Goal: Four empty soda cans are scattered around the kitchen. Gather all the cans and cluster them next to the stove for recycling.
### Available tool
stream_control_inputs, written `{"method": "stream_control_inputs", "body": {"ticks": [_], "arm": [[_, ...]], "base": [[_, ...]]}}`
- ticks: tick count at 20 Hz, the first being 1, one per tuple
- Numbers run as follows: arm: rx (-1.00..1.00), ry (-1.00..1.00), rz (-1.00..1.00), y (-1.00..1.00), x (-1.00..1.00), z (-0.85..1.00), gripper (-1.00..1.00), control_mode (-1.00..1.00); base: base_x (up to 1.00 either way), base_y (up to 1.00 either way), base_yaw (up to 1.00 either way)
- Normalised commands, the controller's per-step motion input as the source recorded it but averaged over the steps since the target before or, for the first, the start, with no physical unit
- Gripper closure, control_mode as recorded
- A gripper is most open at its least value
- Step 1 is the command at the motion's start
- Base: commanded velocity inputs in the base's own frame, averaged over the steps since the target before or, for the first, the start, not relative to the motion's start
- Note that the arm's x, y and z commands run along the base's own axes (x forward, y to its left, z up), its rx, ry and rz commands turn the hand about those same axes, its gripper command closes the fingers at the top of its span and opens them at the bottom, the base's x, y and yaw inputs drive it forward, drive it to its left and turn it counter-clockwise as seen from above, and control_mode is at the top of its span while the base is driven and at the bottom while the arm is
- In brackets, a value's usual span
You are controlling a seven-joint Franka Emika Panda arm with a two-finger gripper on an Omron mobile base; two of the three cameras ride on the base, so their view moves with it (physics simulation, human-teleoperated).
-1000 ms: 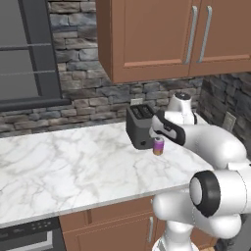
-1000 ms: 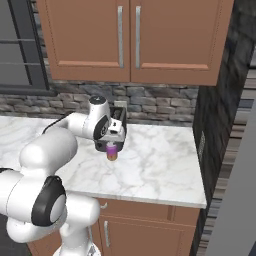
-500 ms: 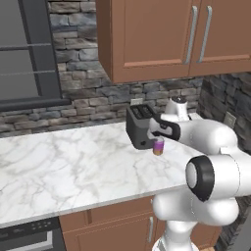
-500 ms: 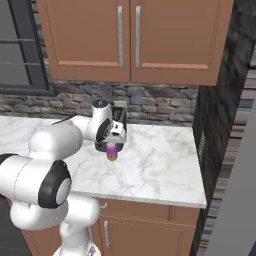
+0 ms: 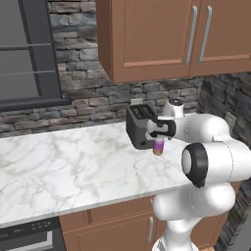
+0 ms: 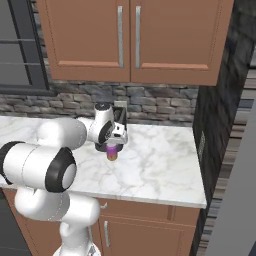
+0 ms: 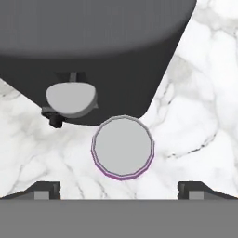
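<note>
Hovering directly above the purple-pink soda can [image 7: 122, 147], the gripper [image 7: 119, 189] was spread wide, its two dark fingertips [image 7: 42, 189] standing well apart on either side of the can's silver top with nothing pinched between them. The vertical approach appeared chosen because the can stood upright, so that a descent would bring one finger down each flank of the cylinder.

On the marble table [image 5: 63, 166], reading left to right in the left base view, the surface toward the left edge lay bare. The dark toaster [image 5: 139, 128] sat near the rear edge against the stone backsplash. The soda can [image 5: 158, 148] stood upright just beside the toaster's front right corner, nearer the right end of the table than the left. In the hand view the can's rim lay very close to the toaster body, possibly touching; the frames did not settle this. That closeness was judged a minor constraint, since the toaster lay ahead of the can and both fingers would have room at its sides.

In the right base view the can [image 6: 112, 153] showed its purple-pink wall and yellowish base below the gripper [image 6: 113, 145], roughly midway between the rear and front edges.

Regarding containers: the toaster's slots appeared empty. The can's interior was not visible, its top being closed. The wall cabinets [image 6: 129, 35] above were shut, contents unknown.
</note>
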Motion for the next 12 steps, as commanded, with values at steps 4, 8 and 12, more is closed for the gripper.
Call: {"method": "stream_control_inputs", "body": {"ticks": [4,8,12], "arm": [[0.0,0.0,0.0,-0.01,0.17,-0.13,-1.0,-1.0],[0.0,0.0,0.0,-0.01,0.12,-0.14,-1.0,-1.0],[0.0,0.0,0.0,0.0,0.09,-0.13,-1.0,-1.0]], "base": [[0.0,0.0,0.0],[0.0,0.0,0.0],[0.0,0.0,0.0]]}}
